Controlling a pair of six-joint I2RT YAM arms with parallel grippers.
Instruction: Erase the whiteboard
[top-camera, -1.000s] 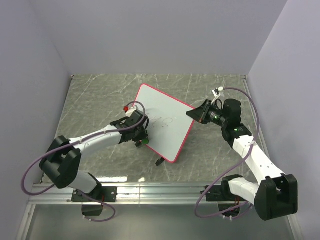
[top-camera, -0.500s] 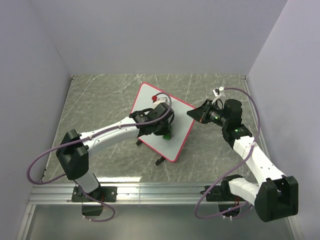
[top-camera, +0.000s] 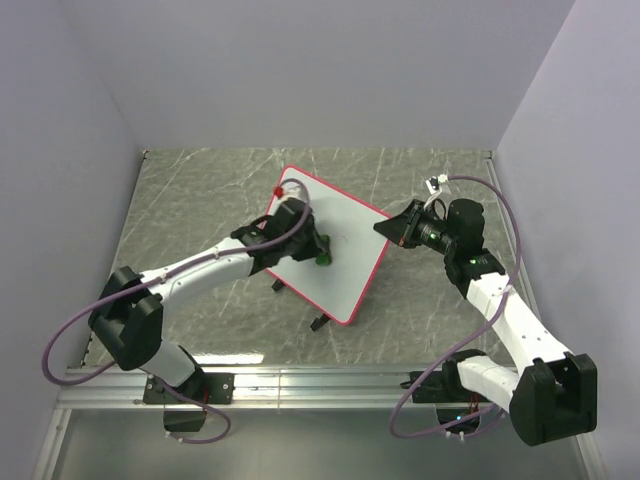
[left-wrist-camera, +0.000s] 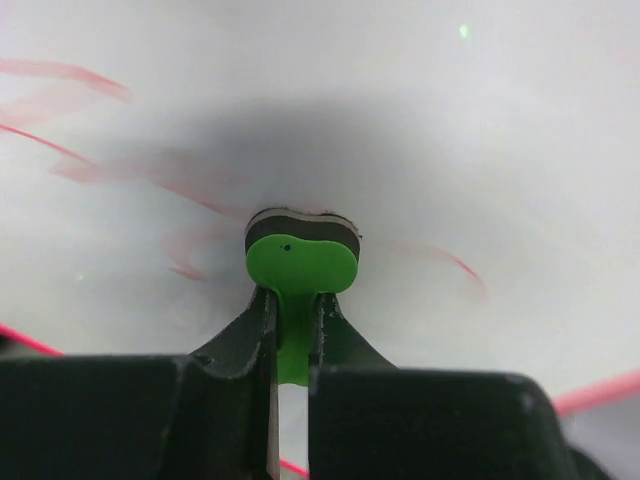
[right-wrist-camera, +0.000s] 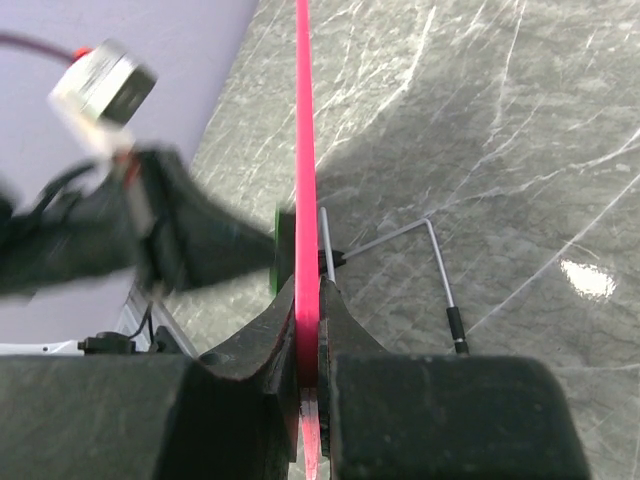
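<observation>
Left gripper fingers pinch the tab of a green eraser, whose dark pad presses flat on the whiteboard amid faint red smears. Right gripper fingers are closed on the board's pink frame, seen edge-on from the right wrist, with a wire leg resting on the marbled table beside it. From above, the whiteboard sits mid-table, turned diagonally, one corner toward the far wall and one toward the arms. Which of its sides is longer cannot be told. The left gripper is over its middle, the right gripper at its right corner.
</observation>
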